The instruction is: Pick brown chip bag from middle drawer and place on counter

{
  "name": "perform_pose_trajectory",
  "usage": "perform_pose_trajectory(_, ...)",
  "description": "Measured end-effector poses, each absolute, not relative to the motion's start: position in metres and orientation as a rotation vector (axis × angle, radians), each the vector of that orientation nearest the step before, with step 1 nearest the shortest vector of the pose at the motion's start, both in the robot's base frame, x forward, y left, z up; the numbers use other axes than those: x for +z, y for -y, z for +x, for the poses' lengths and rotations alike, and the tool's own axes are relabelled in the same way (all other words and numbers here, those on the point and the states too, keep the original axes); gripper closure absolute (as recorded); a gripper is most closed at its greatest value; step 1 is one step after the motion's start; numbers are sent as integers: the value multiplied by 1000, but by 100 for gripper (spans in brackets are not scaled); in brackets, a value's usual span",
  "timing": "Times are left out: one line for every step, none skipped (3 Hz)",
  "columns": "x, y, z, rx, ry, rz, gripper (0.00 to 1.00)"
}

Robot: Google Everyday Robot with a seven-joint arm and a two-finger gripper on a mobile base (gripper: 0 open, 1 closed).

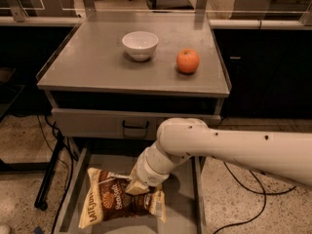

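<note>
The brown chip bag [109, 204] hangs tilted above the floor of the open middle drawer [183, 209], towards its left side. My gripper [135, 186] reaches down from the right and is closed on the bag's upper right edge, with its tips pressed into the foil. The white arm crosses above the drawer's right half and hides part of the floor. The counter [92, 69] is the grey top above the drawers.
A white bowl [140, 44] and an orange fruit [187, 61] stand on the counter's middle and right. The closed upper drawer front with a black handle [134, 126] hangs just above the gripper. Black cables and a stand leg [51, 172] lie on the floor to the left.
</note>
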State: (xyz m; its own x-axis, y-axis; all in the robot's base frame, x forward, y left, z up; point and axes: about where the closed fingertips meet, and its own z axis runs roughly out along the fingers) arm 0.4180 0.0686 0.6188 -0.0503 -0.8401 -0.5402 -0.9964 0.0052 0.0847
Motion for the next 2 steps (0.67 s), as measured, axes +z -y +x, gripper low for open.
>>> perform_pose_trajectory(627, -69, 418, 628, -1944, -1894, 100)
perform_pose_trajectory(630, -88, 432, 617, -1945, -1858, 100)
